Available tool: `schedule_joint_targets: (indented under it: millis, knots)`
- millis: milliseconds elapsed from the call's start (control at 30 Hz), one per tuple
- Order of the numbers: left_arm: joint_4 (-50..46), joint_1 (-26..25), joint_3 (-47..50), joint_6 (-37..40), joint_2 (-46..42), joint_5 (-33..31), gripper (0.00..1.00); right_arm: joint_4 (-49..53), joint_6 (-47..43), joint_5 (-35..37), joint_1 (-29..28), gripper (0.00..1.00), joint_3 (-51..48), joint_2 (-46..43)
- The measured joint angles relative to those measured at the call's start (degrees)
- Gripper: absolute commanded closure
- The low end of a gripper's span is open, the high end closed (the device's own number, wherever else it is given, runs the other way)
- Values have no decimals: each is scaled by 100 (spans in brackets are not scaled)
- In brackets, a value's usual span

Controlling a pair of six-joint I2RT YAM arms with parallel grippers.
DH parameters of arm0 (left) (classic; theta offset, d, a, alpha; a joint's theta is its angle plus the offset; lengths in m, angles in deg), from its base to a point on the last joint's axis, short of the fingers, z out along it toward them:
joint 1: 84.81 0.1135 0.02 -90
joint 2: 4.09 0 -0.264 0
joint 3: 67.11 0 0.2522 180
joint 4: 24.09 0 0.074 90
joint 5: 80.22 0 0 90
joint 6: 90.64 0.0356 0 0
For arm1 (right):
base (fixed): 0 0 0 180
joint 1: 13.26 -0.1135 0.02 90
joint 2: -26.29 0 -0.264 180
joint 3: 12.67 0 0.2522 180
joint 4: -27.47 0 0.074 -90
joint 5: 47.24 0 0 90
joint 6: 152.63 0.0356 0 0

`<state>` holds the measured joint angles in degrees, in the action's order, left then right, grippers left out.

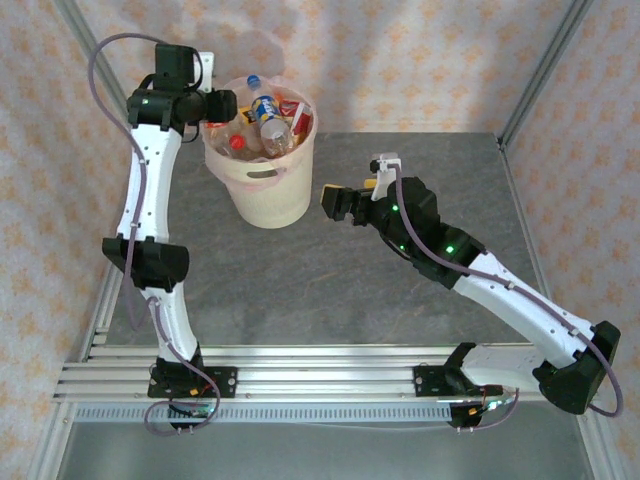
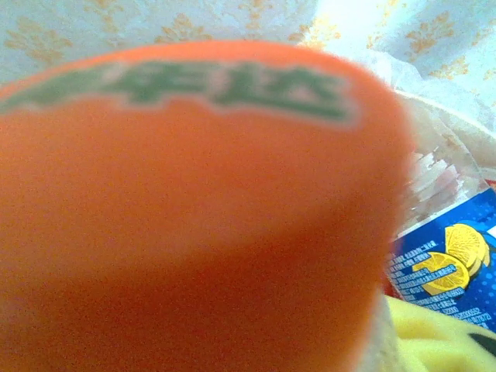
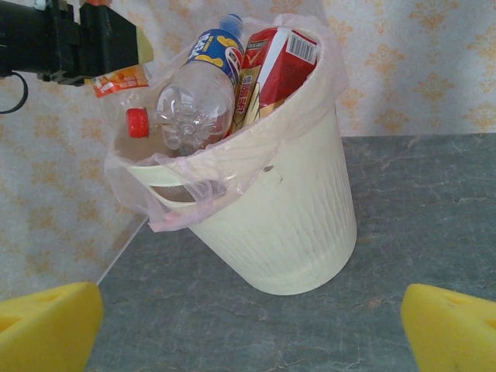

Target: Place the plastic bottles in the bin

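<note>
The bin [image 1: 265, 195] stands at the back left of the table, lined with a thin pink bag and heaped with plastic bottles [image 1: 268, 115]. My left gripper [image 1: 215, 108] hovers at its left rim. An orange-labelled bottle [image 2: 194, 217] sits right against that wrist's camera and hides the fingers. From the right wrist, the same bottle [image 3: 116, 80] hangs just under the left gripper [image 3: 101, 39] above the bin [image 3: 287, 225]. A blue-labelled bottle [image 3: 198, 93] tops the heap. My right gripper [image 1: 335, 203] is open beside the bin, nothing between its yellow pads [image 3: 449, 329].
A red carton [image 3: 279, 62] leans among the bottles at the bin's right side. Bare grey table [image 1: 330, 290] lies between the bin and the arm bases. Patterned walls and metal frame posts [image 1: 540, 70] close in the back and sides.
</note>
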<state>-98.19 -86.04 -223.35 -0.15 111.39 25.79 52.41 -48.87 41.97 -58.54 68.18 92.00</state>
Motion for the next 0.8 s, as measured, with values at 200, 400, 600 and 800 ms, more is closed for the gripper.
schedule_joint_targets:
  millis: [200,400,600,800]
  knots:
    - [-7,0,0,35,243,155,15,2,20,4,0,1,0,2]
    - [-13,0,-39,-42,280,160,16,2,20,2,0,1,-2,2]
    - [72,0,-92,-216,280,162,23,2,17,-2,0,1,0,4]
    - [275,0,-28,-487,275,166,33,4,17,0,0,1,0,11]
